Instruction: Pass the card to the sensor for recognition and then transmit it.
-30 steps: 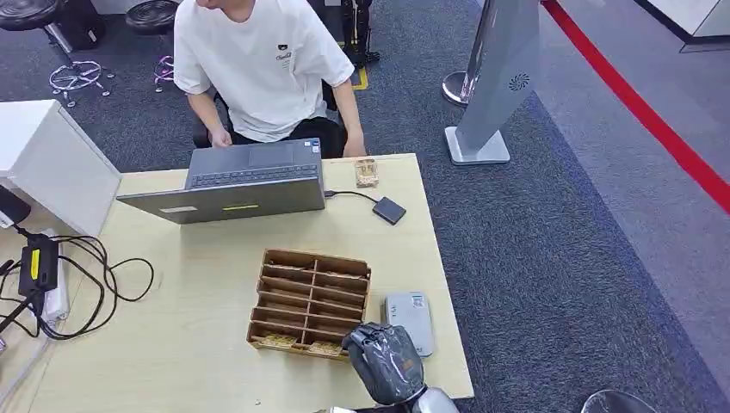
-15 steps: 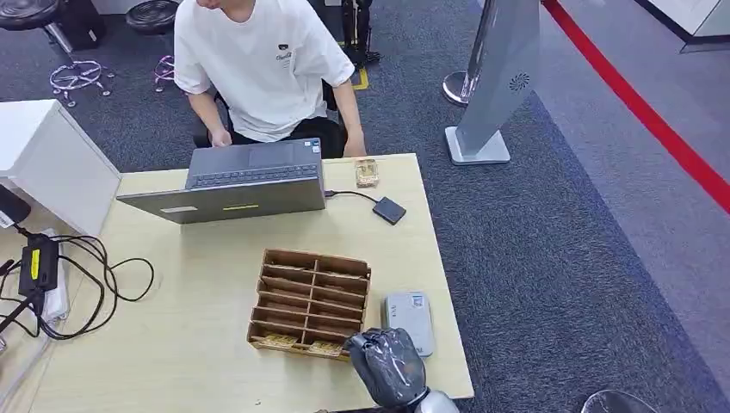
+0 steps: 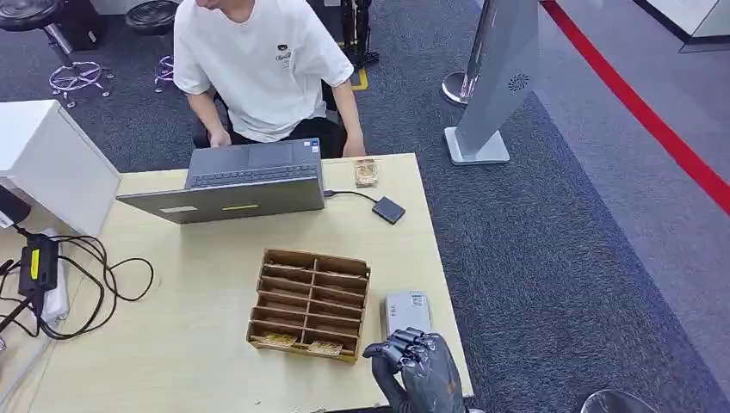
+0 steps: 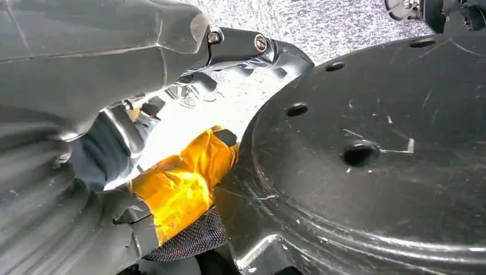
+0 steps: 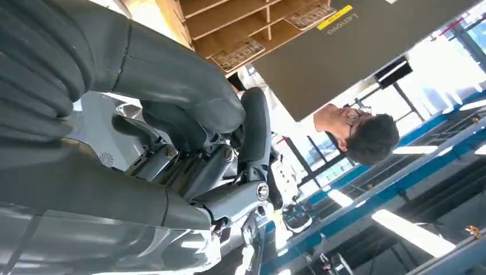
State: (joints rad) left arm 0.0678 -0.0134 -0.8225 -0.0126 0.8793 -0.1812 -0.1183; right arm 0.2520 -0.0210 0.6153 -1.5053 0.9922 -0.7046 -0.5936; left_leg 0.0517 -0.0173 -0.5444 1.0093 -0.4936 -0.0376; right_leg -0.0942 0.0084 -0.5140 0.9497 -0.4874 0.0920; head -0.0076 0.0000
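The right hand (image 3: 420, 372) hangs over the near right corner of the tabletop (image 3: 198, 292), its dark fingers (image 3: 403, 348) curled inward, just at the near end of the grey sensor (image 3: 406, 310). The right wrist view shows those fingers bent in close to the thumb, but whether a card is pinched among them cannot be told. The left hand (image 4: 86, 132) hangs low beside the robot's body; its fingers look loosely bent, and whether it is holding anything cannot be told either.

Just left of the right hand sits the brown divided tray (image 3: 310, 303), with patterned cards (image 3: 325, 348) lying flat in its nearest compartments, their long sides running across the tray. Another small card (image 3: 367, 172) lies at the far edge, long axis pointing away from the robot, near the person (image 3: 258, 64) seated behind the laptop (image 3: 232, 185).

Judging by the hand's place, the step in hand is likely raising it to start reaching for a card. The next move calls for opening the hand, then reaching toward the person, over the tray's right side, to get a card.
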